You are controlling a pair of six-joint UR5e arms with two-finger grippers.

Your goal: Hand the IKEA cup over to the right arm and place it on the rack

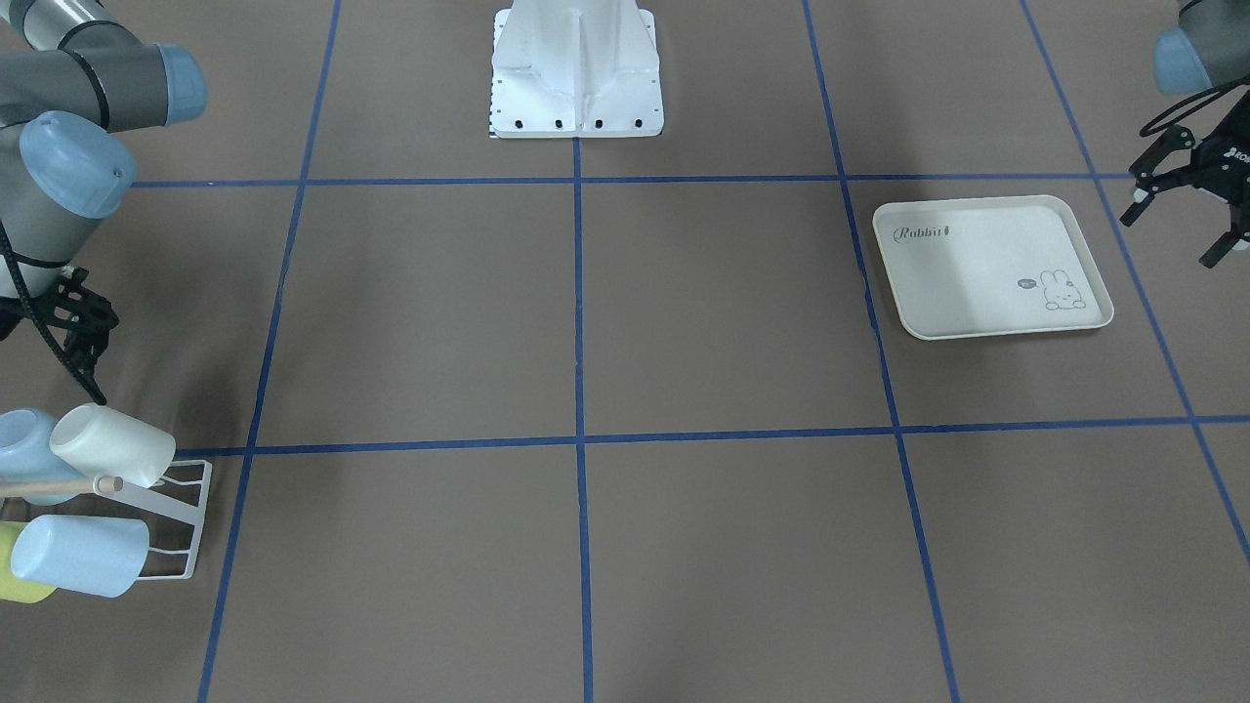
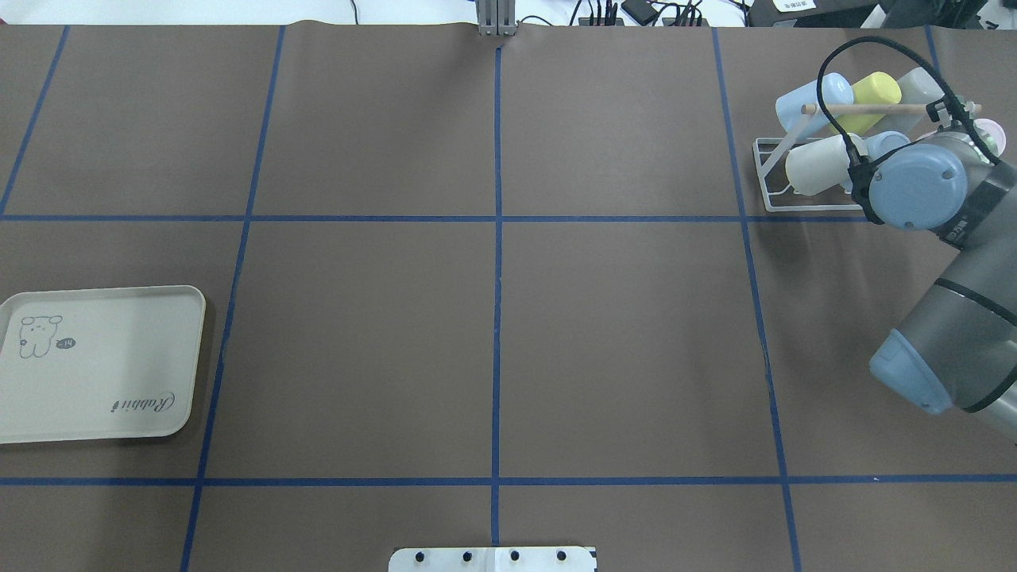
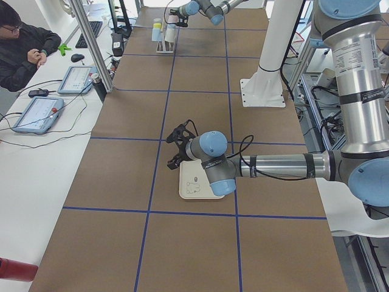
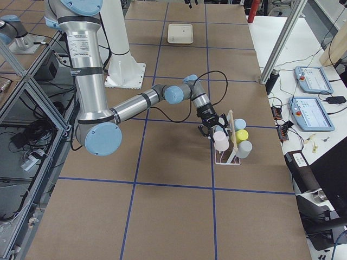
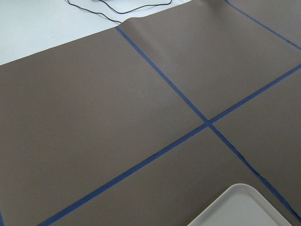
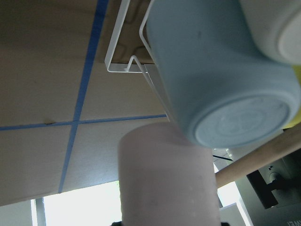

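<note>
The pink cup [image 4: 220,140] is at the rack [image 2: 764,176], beside five other cups, and the tray [image 1: 977,264] has none. The right gripper [image 4: 209,128] is still gripping it. The left gripper [image 1: 1184,200] hangs spread wide, holding nothing. Nearly done, it seems: only letting go and backing off is left.

The cream tray [image 1: 977,283], near the edge of the bench [image 1: 684,322] on the robot's left, carries the word "Rabbit" in grey script at one corner; in the overhead view it reads upside down. By the rabbit drawing [image 1: 1062,291] at the opposite corner is a small dark speech bubble [image 1: 1026,284], its marks too small to read. White letters beginning "RO" stand on the left gripper [image 1: 1170,237], cut off by the frame. The left arm [image 3: 358,91] and the right arm [image 4: 89,81] each bear a fine-print label, illegible
</note>
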